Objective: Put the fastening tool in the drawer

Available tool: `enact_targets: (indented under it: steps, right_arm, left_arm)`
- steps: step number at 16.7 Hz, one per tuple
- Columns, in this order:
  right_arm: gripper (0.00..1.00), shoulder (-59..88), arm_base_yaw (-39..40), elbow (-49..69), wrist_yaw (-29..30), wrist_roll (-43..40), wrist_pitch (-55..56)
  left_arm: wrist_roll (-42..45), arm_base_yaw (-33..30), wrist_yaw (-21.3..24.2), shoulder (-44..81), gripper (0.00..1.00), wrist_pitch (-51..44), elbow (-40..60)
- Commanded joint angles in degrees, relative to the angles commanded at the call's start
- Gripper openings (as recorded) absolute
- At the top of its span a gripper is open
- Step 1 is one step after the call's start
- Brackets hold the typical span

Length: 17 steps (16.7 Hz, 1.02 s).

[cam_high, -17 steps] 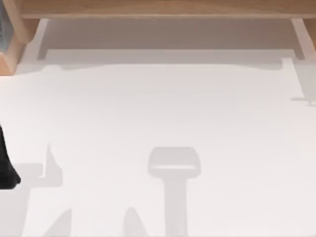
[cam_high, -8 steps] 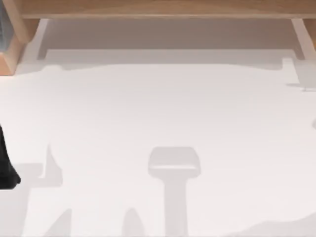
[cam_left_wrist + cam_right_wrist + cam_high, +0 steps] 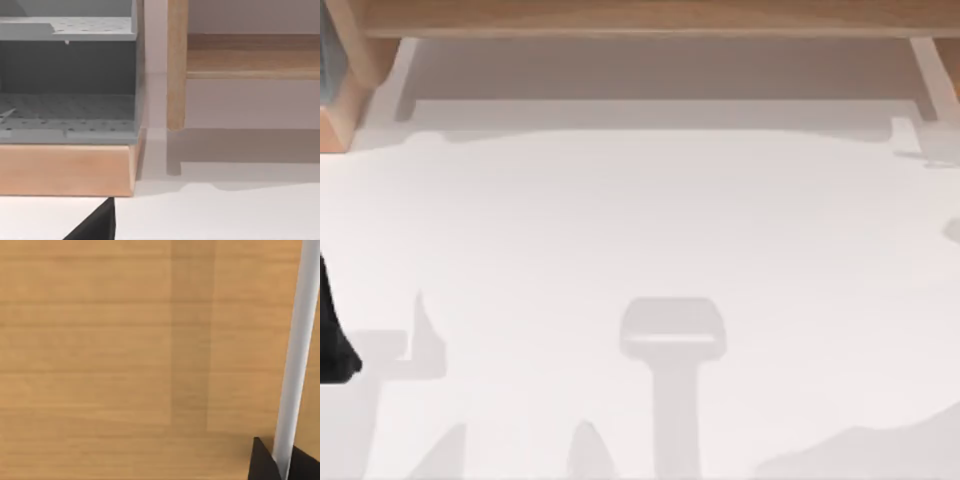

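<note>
The fastening tool is out of view. A wooden drawer front (image 3: pixel 125 360) is close in front of the right wrist camera, with a white bar handle (image 3: pixel 297 355) running across it. My right gripper (image 3: pixel 282 465) has a dark fingertip pressed against each side of that handle. A dark part of my left arm (image 3: pixel 332 340) sits at the table's left edge, and one dark fingertip (image 3: pixel 97 225) of it shows over the white table.
A wooden frame (image 3: pixel 640 20) runs along the back of the white table (image 3: pixel 640 220). At the back left a grey perforated shelf unit (image 3: pixel 67 105) stands on a wooden base (image 3: pixel 65 170), beside a wooden post (image 3: pixel 177 65).
A broad shadow has grown in from the table's front right corner, and a small shadow at the right edge has slid toward the back. The left arm has stayed still.
</note>
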Motion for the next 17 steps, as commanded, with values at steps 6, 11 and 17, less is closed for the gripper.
enact_targets:
  steps: [6, 11, 17]
  right_arm:
    - [0.00, 5.1, 2.2, 11.2, 2.5, -0.3, -5.7]
    - [0.00, 7.1, 3.6, 16.0, 3.7, -0.1, -8.8]
    - [0.30, 7.1, 3.6, 16.0, 3.7, -0.1, -8.8]
  left_arm:
    - [0.0, 0.0, 0.0, 0.0, 1.00, 0.0, 0.0]
    - [0.0, 0.0, 0.0, 0.0, 1.00, 0.0, 0.0]
    - [0.0, 0.0, 0.0, 0.0, 1.00, 0.0, 0.0]
